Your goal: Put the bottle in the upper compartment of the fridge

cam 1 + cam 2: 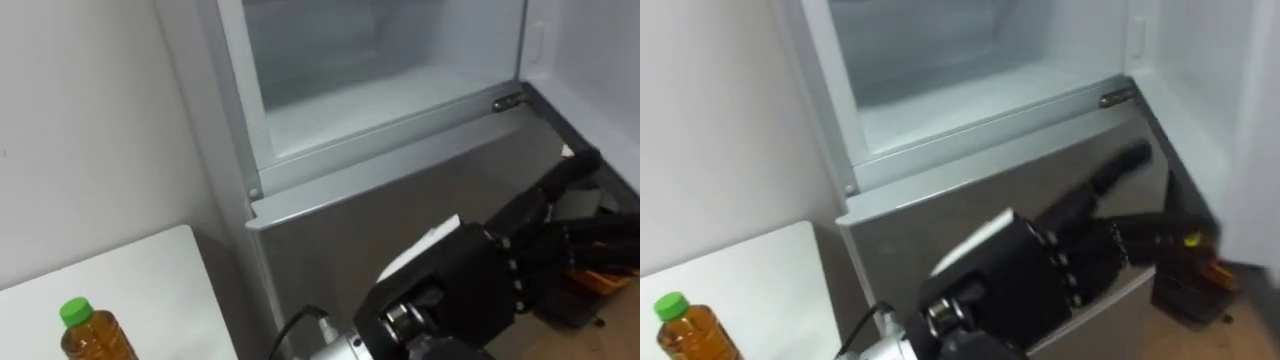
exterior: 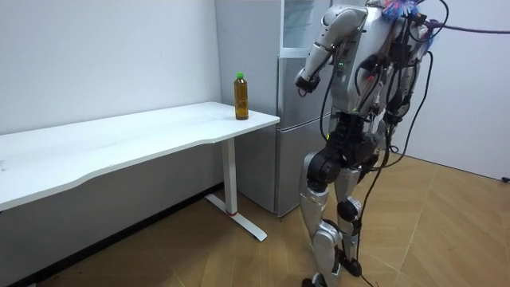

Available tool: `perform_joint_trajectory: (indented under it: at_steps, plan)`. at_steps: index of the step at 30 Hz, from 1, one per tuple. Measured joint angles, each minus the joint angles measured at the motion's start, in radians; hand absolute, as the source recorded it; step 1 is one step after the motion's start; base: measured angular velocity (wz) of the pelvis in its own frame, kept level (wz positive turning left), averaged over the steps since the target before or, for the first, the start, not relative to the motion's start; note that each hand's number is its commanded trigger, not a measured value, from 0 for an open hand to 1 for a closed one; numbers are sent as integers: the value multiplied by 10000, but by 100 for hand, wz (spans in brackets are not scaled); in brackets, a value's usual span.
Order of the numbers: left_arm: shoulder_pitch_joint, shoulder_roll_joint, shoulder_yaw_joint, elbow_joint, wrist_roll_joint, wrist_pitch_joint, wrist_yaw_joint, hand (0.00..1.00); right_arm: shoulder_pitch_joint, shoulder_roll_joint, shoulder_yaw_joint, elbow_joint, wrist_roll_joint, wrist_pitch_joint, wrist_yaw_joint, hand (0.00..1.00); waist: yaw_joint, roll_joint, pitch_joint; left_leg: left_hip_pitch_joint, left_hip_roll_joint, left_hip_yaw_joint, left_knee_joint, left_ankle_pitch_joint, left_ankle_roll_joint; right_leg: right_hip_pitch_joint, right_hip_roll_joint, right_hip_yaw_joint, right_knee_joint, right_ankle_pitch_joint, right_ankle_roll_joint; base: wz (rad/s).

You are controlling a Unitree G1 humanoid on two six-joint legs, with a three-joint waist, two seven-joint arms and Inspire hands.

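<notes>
The bottle [image 1: 90, 335] holds amber liquid under a green cap and stands upright on the white table's [image 1: 140, 275] corner, at the lower left of the eye views. The upper fridge compartment [image 1: 380, 95] stands open and looks bare inside. My left hand [image 1: 490, 270] hangs in front of the fridge's lower door [image 1: 330, 215], well to the right of the bottle, open with its fingers stretched out and nothing in it. In the room view I stand facing the fridge with that hand [image 2: 304, 80] raised at chest height, and the bottle [image 2: 241, 96] is an arm's length away.
The upper fridge door [image 1: 1250, 120] is swung open on the right. The table [image 2: 143, 131] runs along the wall, its end next to the fridge's side. Dark and orange items [image 1: 605, 283] lie on the wooden floor right of the fridge.
</notes>
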Motion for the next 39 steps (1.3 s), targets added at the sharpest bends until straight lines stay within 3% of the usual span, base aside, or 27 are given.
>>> perform_joint_trajectory:
  at_steps: [9,13,24,27,30,36,39]
  plan:
    - [-2,132,0,2,185,192,-122,0,-22,8,2,-4,33,-9,31,0,18,-99,20,-69,-21,160,3,2,-2,-167,4,204,-41,-14,20,-6]
    - [-2,141,1,2,208,272,-208,0,-19,8,0,-3,33,-4,81,0,16,-197,70,-81,-20,223,3,2,-2,-150,4,240,-48,-18,25,-4]
    - [-210,121,76,-28,1369,401,-229,0,-16,56,202,25,30,-15,-219,0,161,-334,35,-138,-19,112,53,2,-2,-200,-11,134,-34,-18,23,3]
    - [-254,121,99,-62,1596,400,-218,0,-14,98,206,78,34,-16,-232,0,206,-381,-5,-212,-16,-92,137,2,-2,-137,-34,-31,-25,-21,18,16]
    - [-257,165,303,-649,2052,401,-64,0,5,106,199,88,29,-13,-419,0,395,-379,-38,-354,-5,-259,290,3,-1,-108,-52,-159,-10,-18,11,15]
    - [-241,253,1429,-1655,3854,360,631,0,155,202,158,123,-21,-169,-485,0,969,-436,-120,-421,-2,-707,378,11,-4,-14,-82,-541,-19,-51,-37,20]
    - [1,465,2059,-2422,4317,236,889,0,373,283,155,153,-74,-361,-548,0,1501,-511,-179,-402,3,-843,387,48,-39,61,-81,-633,-19,-70,-63,11]
